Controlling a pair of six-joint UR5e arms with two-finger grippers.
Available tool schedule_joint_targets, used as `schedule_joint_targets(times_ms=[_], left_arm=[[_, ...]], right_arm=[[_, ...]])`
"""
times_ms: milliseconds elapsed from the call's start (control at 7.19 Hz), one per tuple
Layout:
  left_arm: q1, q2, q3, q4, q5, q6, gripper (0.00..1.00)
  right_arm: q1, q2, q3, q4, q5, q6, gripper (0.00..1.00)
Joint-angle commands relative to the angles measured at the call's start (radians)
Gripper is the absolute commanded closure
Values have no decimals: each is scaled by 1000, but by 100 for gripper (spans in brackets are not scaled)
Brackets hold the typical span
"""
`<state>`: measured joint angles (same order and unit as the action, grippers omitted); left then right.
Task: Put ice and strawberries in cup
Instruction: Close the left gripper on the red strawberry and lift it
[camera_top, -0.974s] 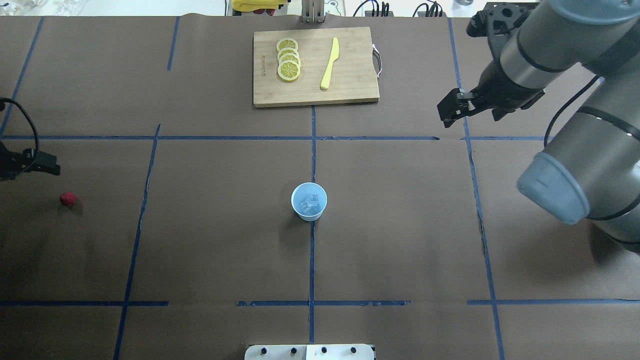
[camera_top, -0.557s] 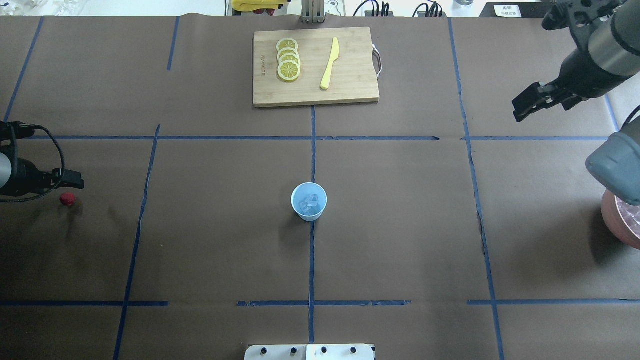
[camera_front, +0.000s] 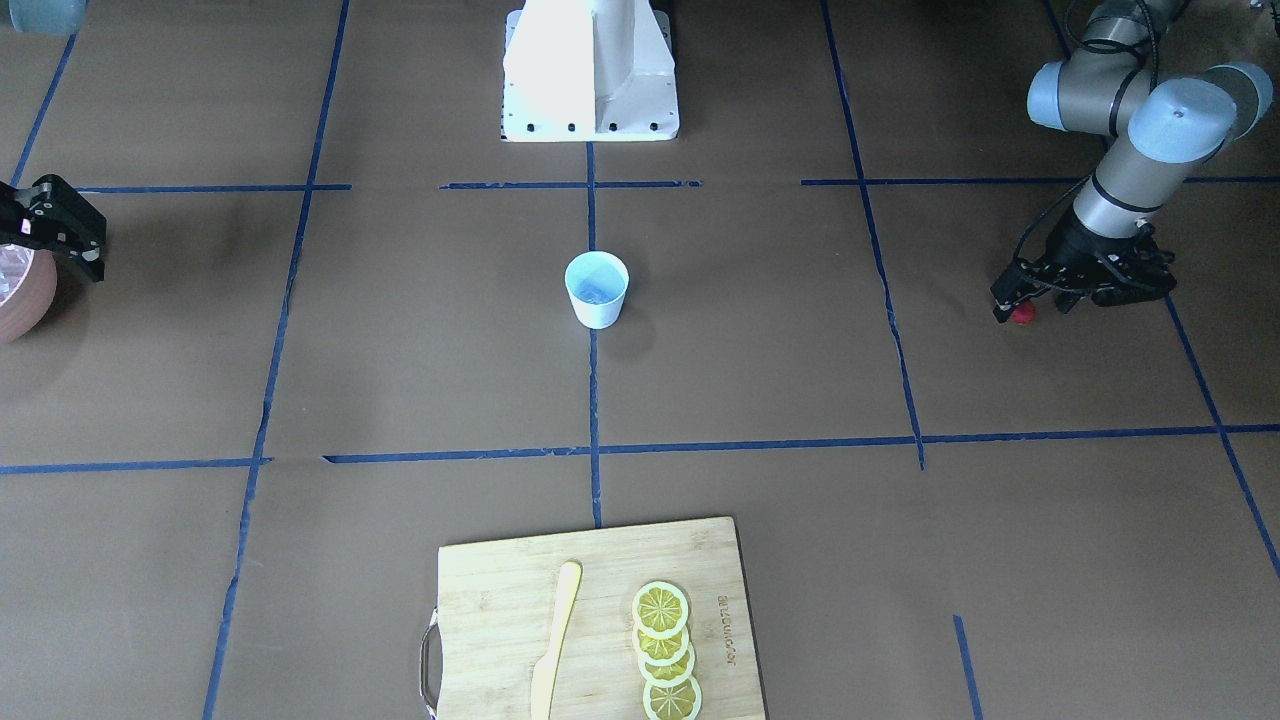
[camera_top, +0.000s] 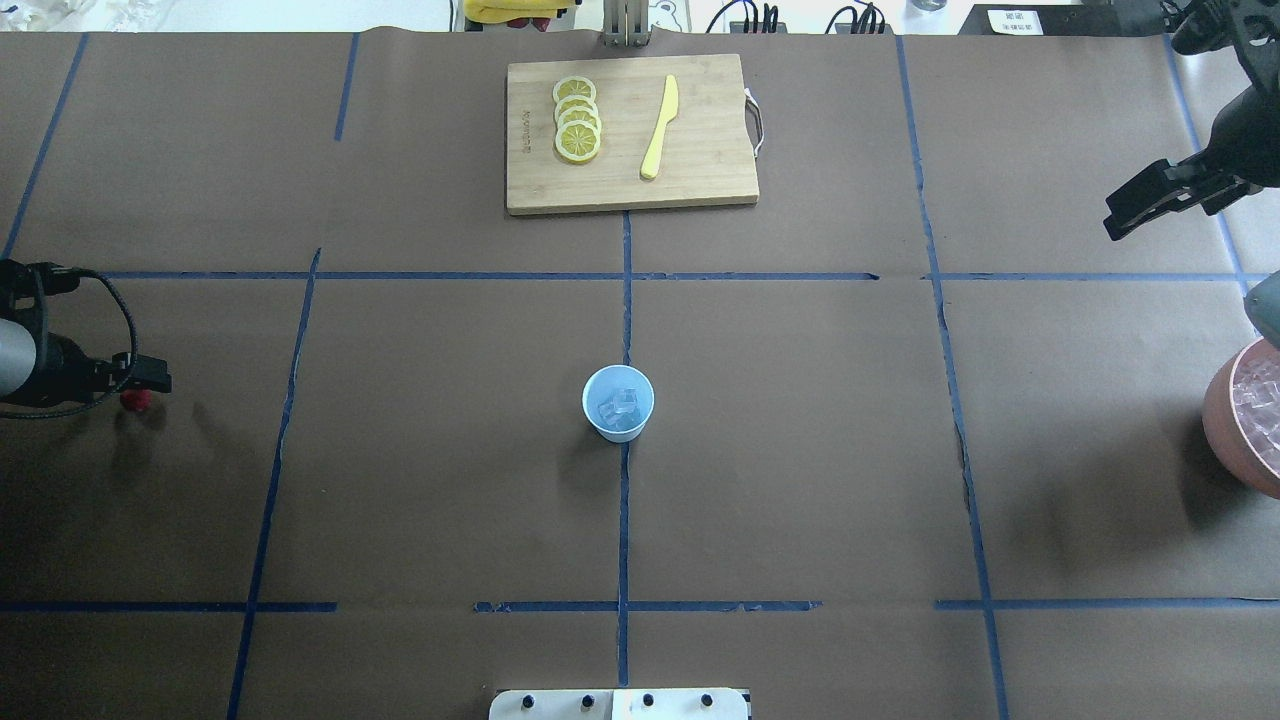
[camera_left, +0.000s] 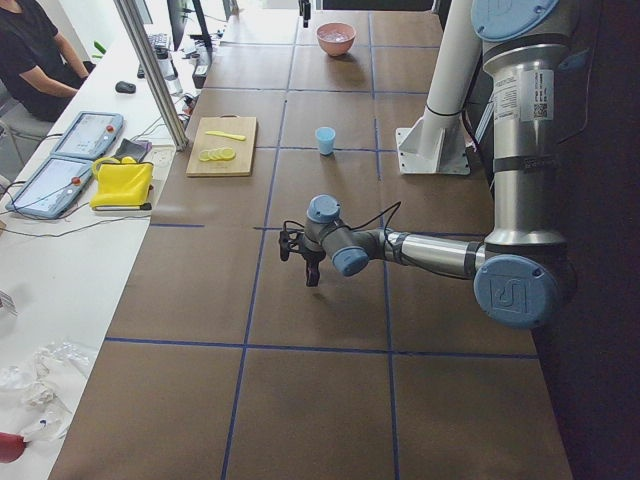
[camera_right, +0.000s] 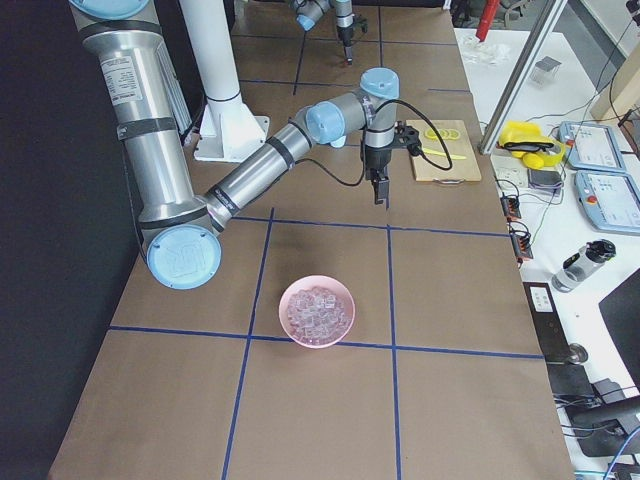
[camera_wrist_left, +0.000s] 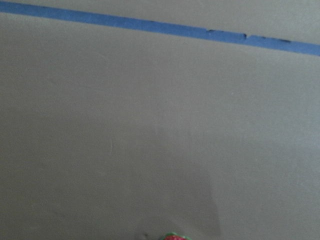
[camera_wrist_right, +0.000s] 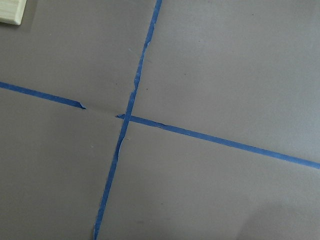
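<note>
Fingers, left (camera_top: 152, 379): low over the table (camera_top: 420, 480) at my far left, tips just beside the strawberry (camera_front: 1021, 314). I cannot tell whether they touch it, but they stand spread. My wrist view catches only the berry's top at its bottom edge.

Strawberry: one item, small, red, green cap. It lies on the table, well apart from the cup. I judge it light, soft-skinned and rounded, liable to roll or bruise. Hold: across the widest part of the body, below the cap, with a light squeeze only.

Cup (camera_front: 597, 308): white, pale blue inside, upright at mid-table. I judge it light enough that a bump would tip it, so I should release from above the mouth.

Ice (camera_top: 620, 405): clear cubes already in the cup, more in the pink bowl (camera_right: 283, 311) at my right. Hard and slippery, by my judgement.

Fingers, right (camera_top: 1125, 212): held above the table near its right edge, nothing seen in them. They stand spread.
</note>
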<state>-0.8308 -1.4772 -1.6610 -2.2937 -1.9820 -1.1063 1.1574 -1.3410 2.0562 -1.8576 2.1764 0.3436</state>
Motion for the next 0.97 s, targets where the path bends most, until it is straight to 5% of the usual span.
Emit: schedule_joint_targets(times_ms=[0, 278, 835], left_arm=[[4, -3, 6, 0, 0, -6, 14], [4, -6, 4, 2, 0, -9, 33], [-1, -3, -23, 7, -6, -15, 96]], right_arm=[[2, -3, -1, 0, 2, 2, 1], [5, -9, -1, 0, 3, 0, 1], [24, -18, 1, 2, 33, -3, 1]])
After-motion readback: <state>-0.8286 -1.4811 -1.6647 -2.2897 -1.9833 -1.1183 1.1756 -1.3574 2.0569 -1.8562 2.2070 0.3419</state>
